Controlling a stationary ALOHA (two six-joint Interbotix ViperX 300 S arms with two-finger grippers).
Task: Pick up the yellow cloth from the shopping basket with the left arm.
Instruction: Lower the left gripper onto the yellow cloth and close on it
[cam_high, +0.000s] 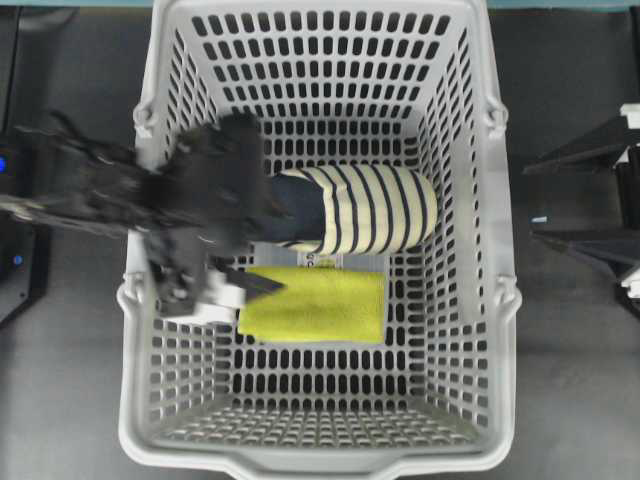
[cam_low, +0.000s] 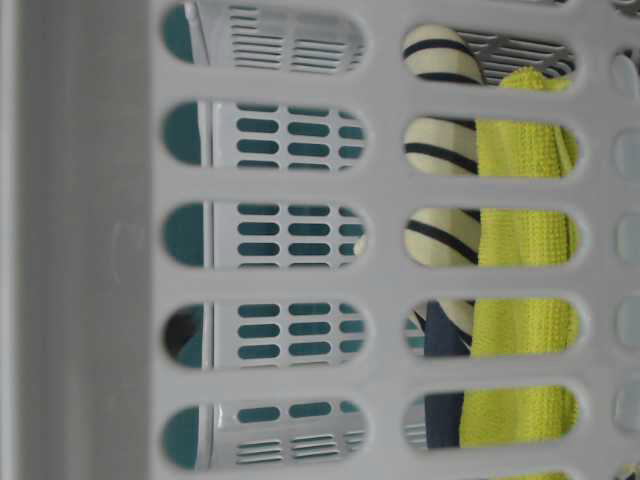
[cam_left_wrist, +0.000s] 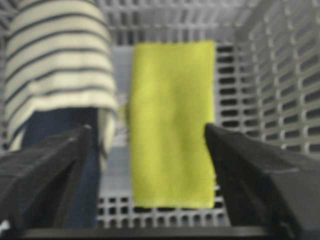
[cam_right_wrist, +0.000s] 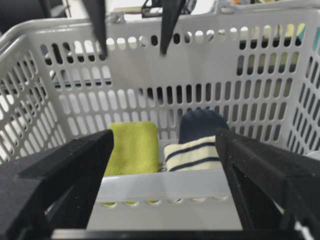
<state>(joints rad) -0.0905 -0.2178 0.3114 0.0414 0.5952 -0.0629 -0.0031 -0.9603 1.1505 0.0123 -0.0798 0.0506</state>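
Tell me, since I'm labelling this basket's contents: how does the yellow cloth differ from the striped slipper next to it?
The yellow cloth is plain yellow-green; the striped slipper is cream with navy stripes and a dark insole. The cloth lies flat and thin as a folded rectangle, while the slipper is rounded and bulkier. The open left gripper lines up with the cloth, not the slipper. Both lie side by side on the floor of the shopping basket.

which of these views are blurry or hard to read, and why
Overhead view: the left arm is smeared by motion blur, while the shopping basket and yellow cloth stay sharp. Left wrist view: soft focus all over, the cloth and striped slipper fuzzy-edged. Table-level view: the picture lies turned on its side, the basket wall fills it, contents seen only through slots. Right wrist view: reasonably sharp.
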